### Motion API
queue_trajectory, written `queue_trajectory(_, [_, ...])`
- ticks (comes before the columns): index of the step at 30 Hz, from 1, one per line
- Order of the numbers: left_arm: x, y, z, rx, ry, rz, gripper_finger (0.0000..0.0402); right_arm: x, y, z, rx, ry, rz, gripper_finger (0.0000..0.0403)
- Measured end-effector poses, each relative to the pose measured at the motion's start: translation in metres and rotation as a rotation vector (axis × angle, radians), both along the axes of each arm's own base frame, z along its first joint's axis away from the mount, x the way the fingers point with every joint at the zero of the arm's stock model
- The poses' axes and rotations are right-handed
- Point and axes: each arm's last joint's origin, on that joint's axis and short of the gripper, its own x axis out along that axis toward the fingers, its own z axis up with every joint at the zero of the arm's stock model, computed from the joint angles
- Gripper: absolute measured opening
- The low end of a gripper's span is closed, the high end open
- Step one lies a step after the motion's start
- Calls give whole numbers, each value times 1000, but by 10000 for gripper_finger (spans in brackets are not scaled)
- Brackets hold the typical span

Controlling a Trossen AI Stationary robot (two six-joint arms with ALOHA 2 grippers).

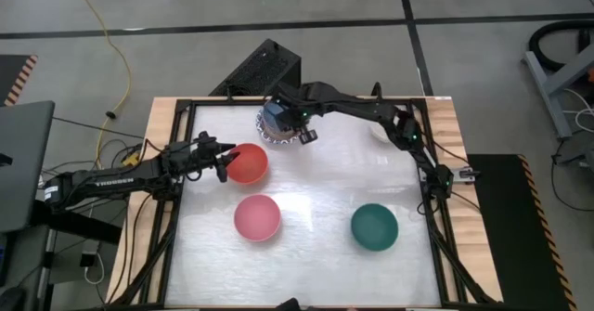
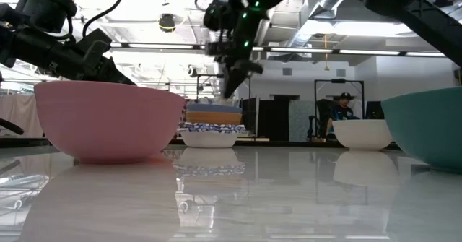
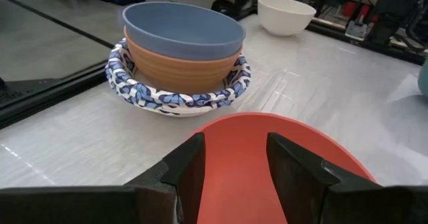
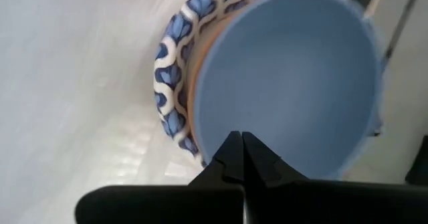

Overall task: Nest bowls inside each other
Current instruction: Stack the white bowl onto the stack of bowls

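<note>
Left gripper (image 1: 221, 161) sits at the left rim of the red bowl (image 1: 247, 163), fingers (image 3: 190, 174) side by side above the bowl, jaws spread fairly wide. The red bowl rests on the white table (image 1: 325, 176), left of centre. Right gripper (image 4: 241, 150) hangs above the stack at the table's far edge, fingers pressed together, holding nothing, tips over the near rim of the blue bowl (image 4: 287, 77). The stack: blue bowl on top, nested in an orange bowl (image 3: 180, 67), which sits in a white bowl with a blue-patterned rim (image 3: 150, 93). Pink bowl (image 1: 256, 217) stands alone nearer the front, just below the red bowl in the high view. Dark green bowl (image 1: 374, 226) stands to its right, well apart. Cream bowl (image 3: 286, 14) sits near the far right corner, partly hidden by the right arm from above.
</note>
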Motion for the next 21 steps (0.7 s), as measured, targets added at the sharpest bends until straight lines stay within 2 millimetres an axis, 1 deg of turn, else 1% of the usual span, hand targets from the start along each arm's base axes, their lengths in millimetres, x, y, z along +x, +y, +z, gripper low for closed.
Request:
queue_trajectory(3, [0,0,0,20,9,-4,148,-14,3,24,-7,-30,-19,7])
queue_trajectory(6, [0,0,0,29,12,-7,148,-34,3,51,4,-71,-72,7])
queue_trajectory(8, [0,0,0,25,12,-15,148,-52,2,68,24,-80,-130,7])
queue_trajectory(11, [1,-1,0,18,13,-45,148,-81,0,87,105,-72,-224,7])
queue_trajectory(14, [1,-1,0,17,12,-57,148,-106,-3,98,204,-53,-347,7])
queue_trajectory(17, [1,-1,0,17,11,-56,148,-127,-5,106,261,-20,-465,7])
queue_trajectory(21, [1,-1,0,20,14,-57,148,-147,-6,114,291,-37,-568,7])
